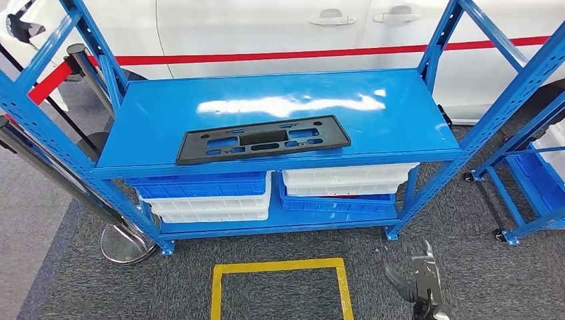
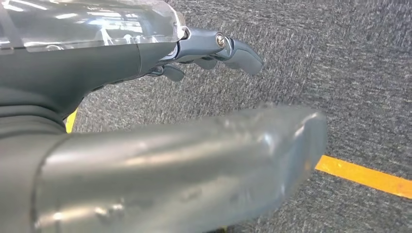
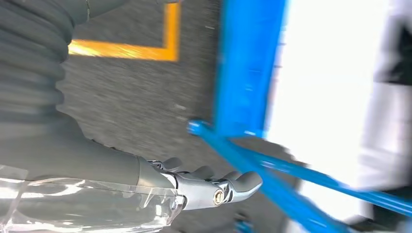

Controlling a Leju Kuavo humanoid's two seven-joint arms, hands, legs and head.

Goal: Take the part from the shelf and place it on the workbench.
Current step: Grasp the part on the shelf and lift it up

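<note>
Part: a flat black plastic panel with cut-outs [image 1: 263, 139], lying flat on the top board of the shelf [image 1: 400, 113], near its front edge, well ahead of my right hand and to its left; neither of my hands touches it.
Right hand: my right hand [image 1: 421, 280] hangs low over the grey carpet [image 1: 480, 267], in front of the shelf's right front leg; in the right wrist view my fingers [image 3: 243, 183] are spread and only lightly bent, with nothing in them, so it is open.
Left hand: my left hand [image 2: 209, 53] hangs over the carpet, thumb [image 2: 194, 165] large and blurred in the foreground, the dark fingers stretched forward and apart, holding nothing.
Shelf: blue metal frame; beneath the top board, beyond my right hand, blue and white crates are stacked [image 1: 206, 197] on the lower board, a second stack [image 1: 346, 187] beside them.
Floor mark: a yellow taped square [image 1: 280, 283] on the carpet, just to the left of my right hand; a strip of it lies near my left hand too.
Beyond the shelf: a white car body [image 1: 280, 27] behind a red barrier belt, far ahead of both hands.
Left of the shelf: a barrier post with a round chrome base [image 1: 123, 243].
Right of my right hand: a second blue rack [image 1: 533, 193], well apart.
</note>
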